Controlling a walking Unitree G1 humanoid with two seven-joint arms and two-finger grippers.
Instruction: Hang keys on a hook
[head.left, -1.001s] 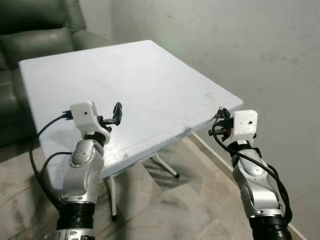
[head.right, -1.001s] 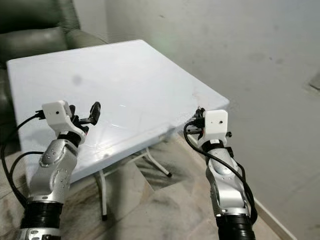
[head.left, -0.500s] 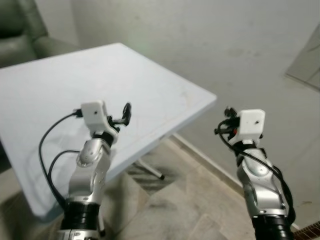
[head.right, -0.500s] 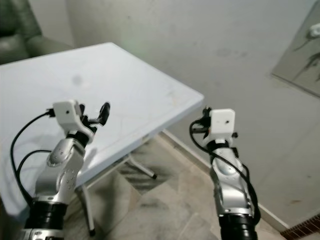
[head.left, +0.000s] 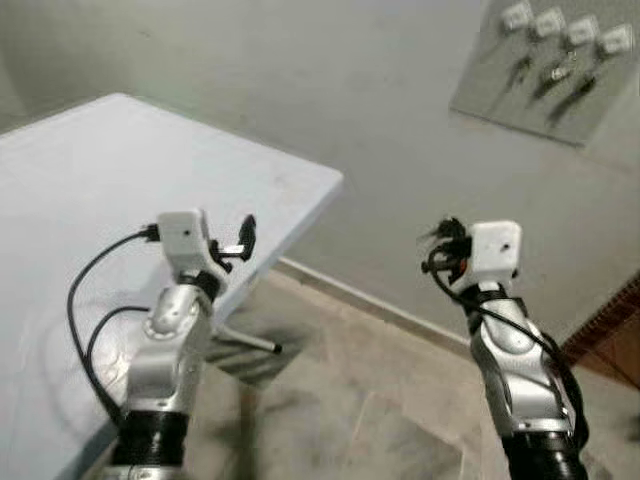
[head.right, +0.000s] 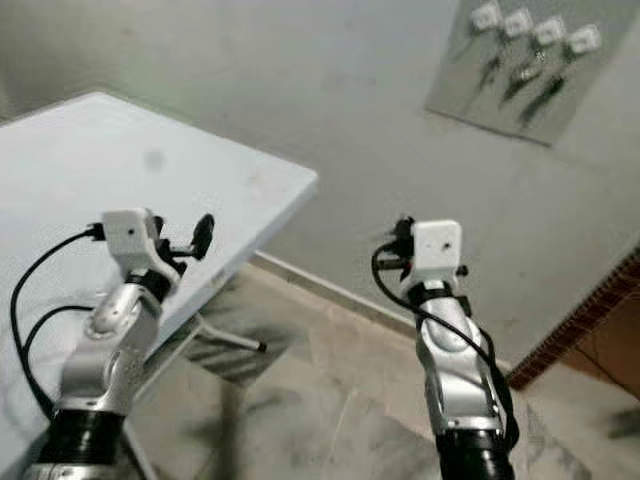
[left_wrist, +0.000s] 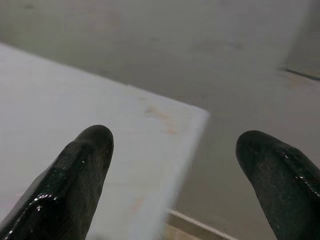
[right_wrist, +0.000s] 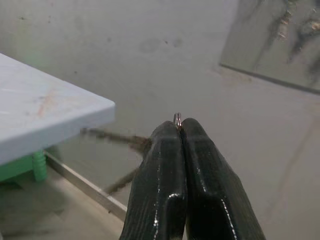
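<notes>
My right gripper (right_wrist: 178, 125) is shut on a thin metal key ring (right_wrist: 177, 118) that pokes out between its fingertips. Blurred brown streaks (right_wrist: 120, 140) beside the fingers may be the hanging keys; I cannot tell. This gripper (head.left: 440, 245) is held up at chest height, facing the wall. A grey hook board (head.left: 545, 60) hangs high on the wall to the upper right, with white hooks and several keys on it. My left gripper (head.left: 238, 240) is open and holds nothing, over the table's corner, its fingers (left_wrist: 85, 165) wide apart.
A white folding table (head.left: 100, 170) takes up the left side, its corner (head.left: 330, 185) toward the wall. The grey wall (head.left: 330, 90) runs across the back with a pale skirting. Tiled floor (head.left: 350, 400) lies between the arms. Brown woodwork (head.left: 610, 330) stands at the right.
The camera has swung right: the table slid to the left and the hook board came into view. Both arms keep their pose, right gripper still shut.
</notes>
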